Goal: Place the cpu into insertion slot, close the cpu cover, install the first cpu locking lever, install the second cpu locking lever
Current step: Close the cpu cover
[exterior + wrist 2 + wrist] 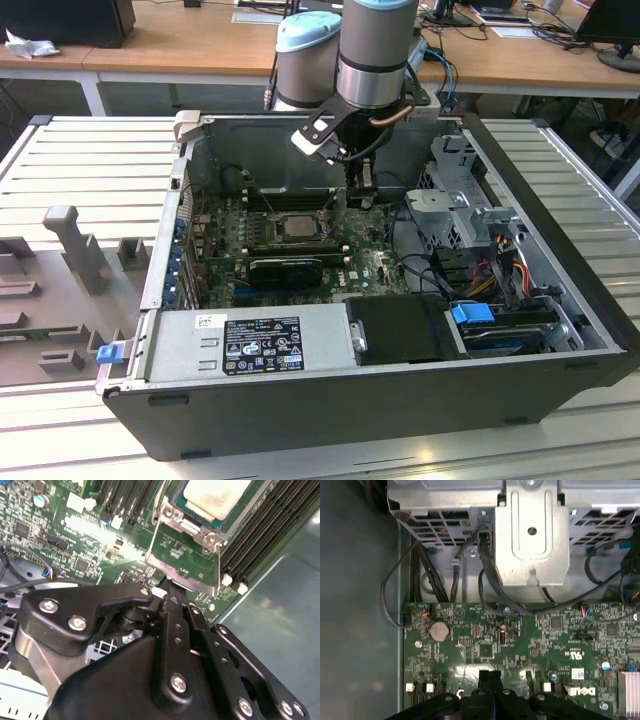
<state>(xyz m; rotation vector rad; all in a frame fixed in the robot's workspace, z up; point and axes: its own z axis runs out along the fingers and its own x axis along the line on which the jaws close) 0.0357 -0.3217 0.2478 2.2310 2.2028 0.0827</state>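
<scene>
The cpu (297,226) (216,495), a pale square chip, lies in the insertion slot (171,513) on the green motherboard inside the open computer case (330,420). The cpu cover (183,574), a silvery frame with a big cut-out, stands swung open away from the slot, board showing through it. My gripper (169,586) (490,674) (361,192) is shut, fingers pressed together, and its tip meets the cover's free edge. It hangs low over the board, on the exterior view's right of the cpu.
Long black memory slots (255,535) run beside the socket. A metal drive cage (532,530) with black cables (490,580) stands past the board edge, and a coin battery (439,630) sits on the board. The power supply (250,345) fills the case front. A grey moulded tray (60,280) lies outside.
</scene>
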